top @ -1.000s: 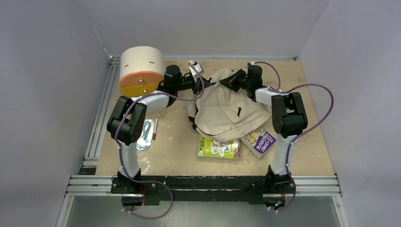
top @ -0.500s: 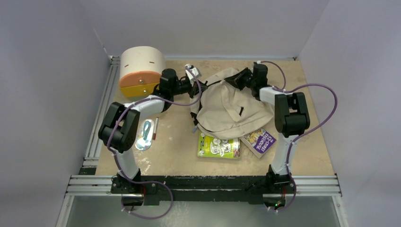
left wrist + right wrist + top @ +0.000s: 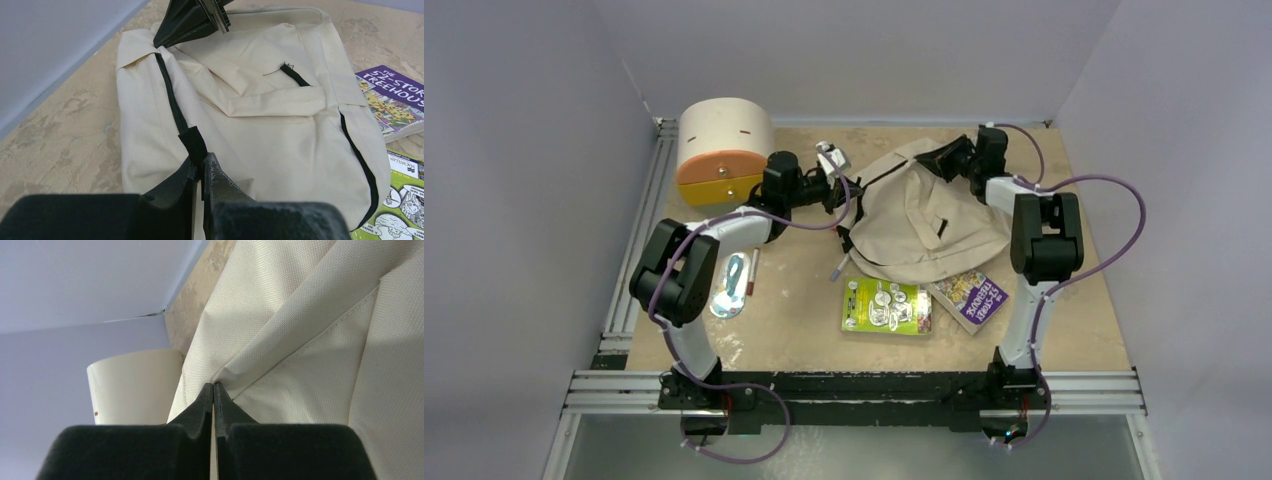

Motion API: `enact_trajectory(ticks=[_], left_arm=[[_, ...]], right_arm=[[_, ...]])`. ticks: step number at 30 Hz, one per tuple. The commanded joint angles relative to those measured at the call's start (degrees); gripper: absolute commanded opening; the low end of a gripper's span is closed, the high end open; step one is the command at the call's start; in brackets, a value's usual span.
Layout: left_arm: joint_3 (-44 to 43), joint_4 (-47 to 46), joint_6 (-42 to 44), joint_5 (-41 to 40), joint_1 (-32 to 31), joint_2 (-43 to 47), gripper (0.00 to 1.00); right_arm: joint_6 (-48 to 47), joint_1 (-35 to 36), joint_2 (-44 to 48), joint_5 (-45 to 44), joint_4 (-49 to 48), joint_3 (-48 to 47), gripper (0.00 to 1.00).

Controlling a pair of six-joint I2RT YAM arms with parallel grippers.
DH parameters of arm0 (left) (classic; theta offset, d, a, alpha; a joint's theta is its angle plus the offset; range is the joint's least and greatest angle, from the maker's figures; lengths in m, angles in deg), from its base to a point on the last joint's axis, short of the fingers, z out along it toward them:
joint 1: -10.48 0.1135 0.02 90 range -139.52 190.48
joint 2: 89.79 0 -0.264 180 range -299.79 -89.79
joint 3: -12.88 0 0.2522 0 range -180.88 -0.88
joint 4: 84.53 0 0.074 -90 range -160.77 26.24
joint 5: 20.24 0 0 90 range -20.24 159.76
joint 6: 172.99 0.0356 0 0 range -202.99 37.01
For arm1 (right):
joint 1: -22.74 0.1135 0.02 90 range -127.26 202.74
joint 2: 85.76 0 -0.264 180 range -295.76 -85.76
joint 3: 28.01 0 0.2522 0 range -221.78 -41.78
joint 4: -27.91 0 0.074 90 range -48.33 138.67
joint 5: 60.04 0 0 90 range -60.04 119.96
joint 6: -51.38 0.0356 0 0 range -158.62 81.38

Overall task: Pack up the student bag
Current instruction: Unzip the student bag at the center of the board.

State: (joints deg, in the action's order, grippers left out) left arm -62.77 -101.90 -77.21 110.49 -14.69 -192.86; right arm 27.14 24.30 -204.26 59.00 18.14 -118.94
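Beige student bag (image 3: 924, 225) lies long axis crosswise, top edge far, gripped by left pincer (image 3: 201, 167) and right pincer (image 3: 213, 387).

Both arms reach far forward, left gripper (image 3: 200, 167) and right gripper (image 3: 214, 389) each pinched closed.

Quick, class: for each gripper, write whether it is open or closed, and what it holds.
Left gripper: closed, pinching the student bag at a black tab.
Right gripper: closed on a fold of the student bag.
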Motion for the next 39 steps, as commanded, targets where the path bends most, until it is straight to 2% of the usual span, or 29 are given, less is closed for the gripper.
enact_trajectory(ticks=[1, 5, 6, 8, 10, 12, 17, 24, 25, 27, 29, 31, 35, 39], left_arm=[[1.4, 0.0, -0.2, 2.8, -0.1, 4.2, 0.0], [0.8, -0.4, -0.5, 3.0, -0.1, 3.5, 0.0], [0.3, -0.4, -0.4, 3.0, -0.1, 3.2, 0.0], [-0.7, -0.3, -0.1, 2.7, -0.1, 2.4, 0.0], [-1.5, -0.5, -0.1, 2.3, -0.1, 1.6, 0.0], [-1.5, -1.3, -0.2, 1.6, -0.1, 1.4, 0.0], [0.4, -3.2, -0.4, 0.5, -0.1, 1.9, 0.0], [2.0, -3.8, 0.5, -1.2, -0.1, 3.2, 0.0], [2.1, -3.8, 0.7, -1.4, -0.1, 3.4, 0.0], [2.2, -3.6, 1.0, -1.6, -0.1, 3.5, 0.0], [2.4, -3.7, 1.1, -1.8, -0.1, 3.6, 0.0], [2.5, -3.7, 1.2, -1.7, -0.1, 3.6, 0.0], [2.5, -3.8, 1.3, -1.5, -0.1, 3.7, 0.0], [2.6, -3.8, 1.5, -1.4, -0.1, 3.8, 0.0]], right_arm=[[-0.3, -4.7, -0.1, -6.3, -3.9, -3.9, 0.0], [-7.4, -4.7, 0.6, -2.6, -6.6, -3.4, 0.02], [-8.8, -4.7, 1.5, -1.9, -8.0, -2.3, 0.07], [-10.2, -4.7, 4.2, -0.9, -12.1, 0.4, 0.25], [-13.8, -4.7, 5.9, -0.6, -11.7, 1.1, 0.4], [-19.4, -4.6, 7.3, -1.0, -9.3, 0.4, 0.46], [-30.7, -2.7, 10.7, -1.7, -6.5, 0.4, 0.47], [-41.7, 4.0, 17.5, -11.8, -11.9, 3.0, 0.41], [-42.1, 5.2, 17.2, -13.7, -9.3, 1.0, 0.4], [-41.9, 6.9, 14.4, -17.7, 4.3, -7.7, 0.4], [-39.5, 8.5, 11.2, -21.0, 18.4, -16.4, 0.48], [-35.8, 10.5, 10.5, -23.7, 26.2, -19.3, 0.6], [-27.8, 13.7, 14.3, -23.7, 27.6, -12.3, 0.73], [-23.5, 16.8, 15.6, -19.3, 28.1, -8.6, 0.75]])
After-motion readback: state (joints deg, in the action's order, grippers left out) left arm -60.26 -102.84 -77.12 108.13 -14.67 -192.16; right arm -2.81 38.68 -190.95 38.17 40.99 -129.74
